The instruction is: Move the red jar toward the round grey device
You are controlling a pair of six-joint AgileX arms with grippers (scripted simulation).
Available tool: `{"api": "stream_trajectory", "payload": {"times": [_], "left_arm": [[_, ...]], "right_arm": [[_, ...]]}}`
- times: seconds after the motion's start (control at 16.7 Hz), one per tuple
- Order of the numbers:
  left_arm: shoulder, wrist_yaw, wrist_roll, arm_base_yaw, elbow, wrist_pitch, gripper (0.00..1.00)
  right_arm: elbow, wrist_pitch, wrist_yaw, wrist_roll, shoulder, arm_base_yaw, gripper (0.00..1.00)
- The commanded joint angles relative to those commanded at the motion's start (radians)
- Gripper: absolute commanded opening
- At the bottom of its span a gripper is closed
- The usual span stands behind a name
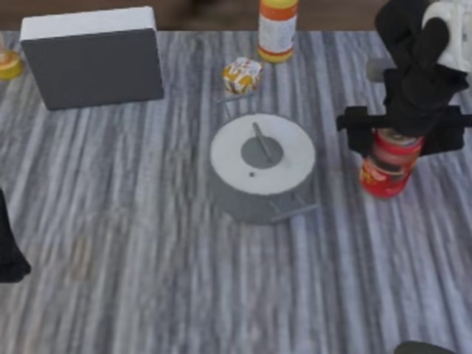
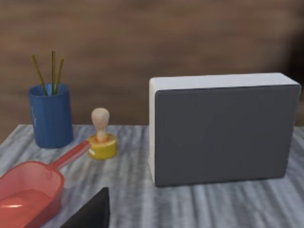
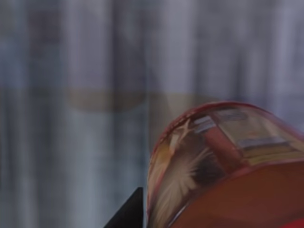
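My right end effector [image 1: 398,133] is clamped on the red jar [image 1: 389,166]; next I carry it left toward the round grey device [image 1: 262,166].

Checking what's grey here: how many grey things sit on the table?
2: the round grey device mid-table, and a grey box at the far left. Others may be hidden.

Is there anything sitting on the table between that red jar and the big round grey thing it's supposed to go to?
Nothing visible. The red jar sits under the right gripper, and only bare table lies between it and the round grey device to its left. The small orange packet and orange-capped bottle stand farther back, off that path.
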Motion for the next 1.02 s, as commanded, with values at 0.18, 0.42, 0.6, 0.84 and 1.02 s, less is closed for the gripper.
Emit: {"api": "stream_trajectory", "payload": {"times": [0.18, 0.42, 0.6, 0.84, 1.02], "left_arm": [[0.0, 0.0, 0.0, 0.0, 0.0, 0.0, 1.0], [0.0, 0.0, 0.0, 0.0, 0.0, 0.0, 1.0], [0.0, 0.0, 0.0, 0.0, 0.0, 0.0, 1.0], [0.0, 0.0, 0.0, 0.0, 0.0, 0.0, 1.0], [0.0, 0.0, 0.0, 0.0, 0.0, 0.0, 1.0]], "right_arm": [[0.0, 0.0, 0.0, 0.0, 0.0, 0.0, 0.0], [0.0, 0.0, 0.0, 0.0, 0.0, 0.0, 0.3], [0.0, 0.0, 0.0, 0.0, 0.0, 0.0, 0.53], [0.0, 0.0, 0.0, 0.0, 0.0, 0.0, 0.83], [0.0, 0.0, 0.0, 0.0, 0.0, 0.0, 1.0]]}}
